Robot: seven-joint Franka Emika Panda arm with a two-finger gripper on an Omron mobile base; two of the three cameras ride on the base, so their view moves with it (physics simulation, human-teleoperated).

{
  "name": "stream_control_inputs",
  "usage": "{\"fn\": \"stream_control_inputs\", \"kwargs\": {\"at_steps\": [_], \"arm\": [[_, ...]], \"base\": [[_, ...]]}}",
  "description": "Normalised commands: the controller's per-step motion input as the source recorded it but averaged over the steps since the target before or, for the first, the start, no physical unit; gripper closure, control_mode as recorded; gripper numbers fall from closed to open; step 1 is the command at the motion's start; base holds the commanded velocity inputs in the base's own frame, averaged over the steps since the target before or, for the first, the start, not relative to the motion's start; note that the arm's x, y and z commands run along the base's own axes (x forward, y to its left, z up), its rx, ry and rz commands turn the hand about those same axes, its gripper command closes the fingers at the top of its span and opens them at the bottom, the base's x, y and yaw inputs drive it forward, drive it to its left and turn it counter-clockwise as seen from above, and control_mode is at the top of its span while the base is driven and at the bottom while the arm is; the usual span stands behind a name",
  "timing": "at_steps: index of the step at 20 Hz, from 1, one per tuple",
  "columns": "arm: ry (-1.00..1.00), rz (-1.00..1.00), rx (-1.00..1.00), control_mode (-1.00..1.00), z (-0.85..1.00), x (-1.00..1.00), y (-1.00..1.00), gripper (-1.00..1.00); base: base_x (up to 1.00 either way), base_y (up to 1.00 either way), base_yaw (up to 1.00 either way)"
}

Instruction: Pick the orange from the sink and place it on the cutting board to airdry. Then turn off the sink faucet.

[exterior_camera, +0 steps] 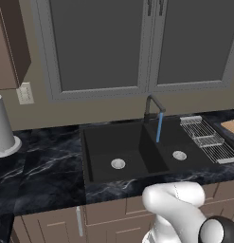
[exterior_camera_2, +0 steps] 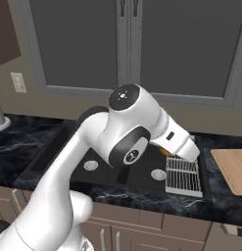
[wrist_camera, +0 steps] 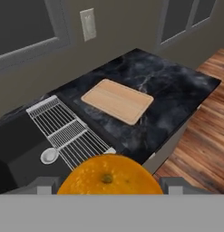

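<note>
a silver wire dish rack [wrist_camera: 68, 131] lies across the right side of the black sink. a white paper towel roll [exterior_camera: 2, 126] stands upright far left, below a wall outlet [exterior_camera: 25, 93].

The orange [wrist_camera: 109, 176] is lifted above the sink [exterior_camera: 119, 147]; the faucet [exterior_camera: 154, 107] runs; the cutting board [wrist_camera: 117, 100] lies bare.

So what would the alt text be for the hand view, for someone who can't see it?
An orange sits large at the bottom of the view, held in the pincer. Beyond it lie a wire dish rack over the black sink and a wooden cutting board on the dark marble counter.
</note>
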Motion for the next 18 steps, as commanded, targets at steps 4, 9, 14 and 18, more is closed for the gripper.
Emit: {"fn": "stream_control_inputs", "kwargs": {"at_steps": [4, 9, 14, 18], "arm": [[0.00, 0.00, 0.03, -1.00, -0.11, 0.63, -0.48, 1.00], [0.00, 0.00, 0.02, -1.00, -0.34, 0.54, -0.47, 1.00], [0.00, 0.00, 0.03, -1.00, -0.39, 0.39, -0.62, 1.00], [0.00, 0.00, 0.02, -1.00, -0.37, 0.28, -0.56, 1.00]], "base": [[0.00, 0.00, 0.00], [0.00, 0.00, 0.00], [0.00, 0.00, 0.00], [0.00, 0.00, 0.00]]}}
